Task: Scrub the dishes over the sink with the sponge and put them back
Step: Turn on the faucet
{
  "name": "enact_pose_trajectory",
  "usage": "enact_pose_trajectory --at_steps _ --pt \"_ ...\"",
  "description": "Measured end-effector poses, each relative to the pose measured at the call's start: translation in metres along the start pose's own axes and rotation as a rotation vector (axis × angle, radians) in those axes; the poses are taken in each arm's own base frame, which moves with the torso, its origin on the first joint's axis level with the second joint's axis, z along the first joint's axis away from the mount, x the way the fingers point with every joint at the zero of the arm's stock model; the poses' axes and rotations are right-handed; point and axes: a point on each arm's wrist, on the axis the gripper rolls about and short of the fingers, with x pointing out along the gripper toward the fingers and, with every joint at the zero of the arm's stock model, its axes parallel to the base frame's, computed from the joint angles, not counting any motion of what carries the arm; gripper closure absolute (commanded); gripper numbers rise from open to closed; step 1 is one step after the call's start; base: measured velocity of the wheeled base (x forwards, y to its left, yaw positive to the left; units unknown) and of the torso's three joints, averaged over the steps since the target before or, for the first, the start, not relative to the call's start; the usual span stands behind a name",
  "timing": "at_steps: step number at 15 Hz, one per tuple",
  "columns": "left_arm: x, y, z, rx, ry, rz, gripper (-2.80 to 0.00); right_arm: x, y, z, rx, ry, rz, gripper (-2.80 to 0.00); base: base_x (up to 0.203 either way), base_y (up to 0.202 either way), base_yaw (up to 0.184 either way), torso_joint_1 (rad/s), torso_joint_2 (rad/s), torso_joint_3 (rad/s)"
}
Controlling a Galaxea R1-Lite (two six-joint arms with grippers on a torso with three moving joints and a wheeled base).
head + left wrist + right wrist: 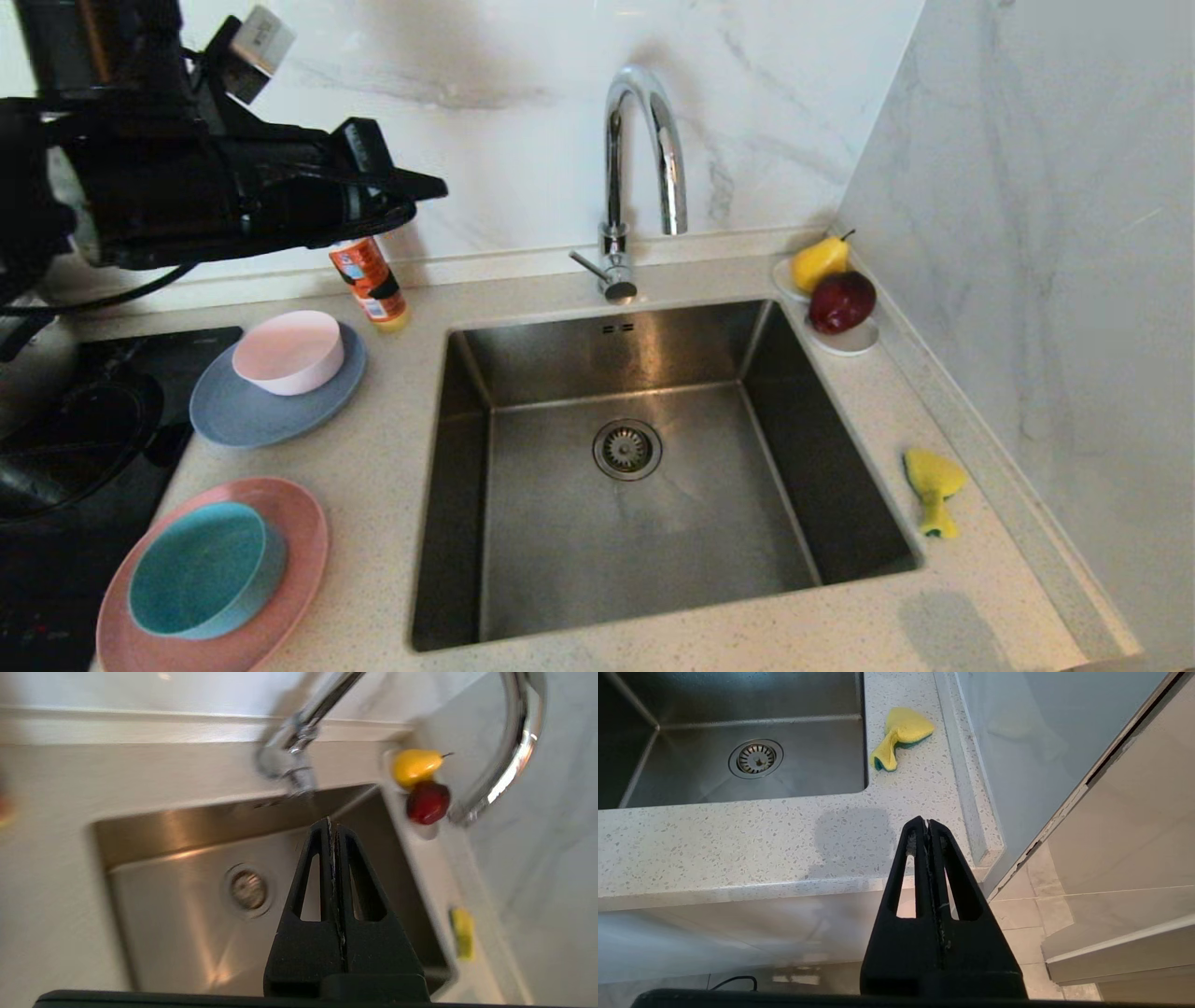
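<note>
Sponge point(933, 487), crumpled yellow, lies right of sink point(644, 523); both grippers' jaws closed, empty.

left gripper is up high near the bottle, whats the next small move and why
Probably lower the left gripper toward the orange bottle and open its shut fingers. It holds nothing, the bottle stands on the counter nearly beneath it, and the sponge lies untouched on the counter right of the sink, nearer the parked right gripper.

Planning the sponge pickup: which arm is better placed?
Probably right. The sponge lies on the counter right of the sink, ahead of the shut right pincer. The left pincer, also shut, is raised beyond the sink's far-left corner.
</note>
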Motion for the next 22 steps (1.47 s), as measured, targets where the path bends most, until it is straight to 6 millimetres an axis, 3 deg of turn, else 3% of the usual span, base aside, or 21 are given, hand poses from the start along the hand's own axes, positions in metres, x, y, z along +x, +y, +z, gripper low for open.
enact_pose_trajectory --at_steps 4,9,22 --pt "0.052 0.001 -0.01 0.001 0.013 -0.029 0.0 0.0 0.0 0.0 0.0 0.0 0.0 0.0 0.0 0.0 0.0 0.0 0.0 0.0" --pt "0.099 0.011 -0.031 -0.002 0.03 0.035 0.0 0.0 0.0 0.0 0.0 0.0 0.0 0.0 0.0 0.0 0.0 0.0 0.0 0.0" --pt "0.171 0.026 -0.065 -0.061 -0.011 0.049 0.0 0.0 0.0 0.0 0.0 0.0 0.0 0.0 0.0 0.0 0.0 0.0 0.0 0.0"
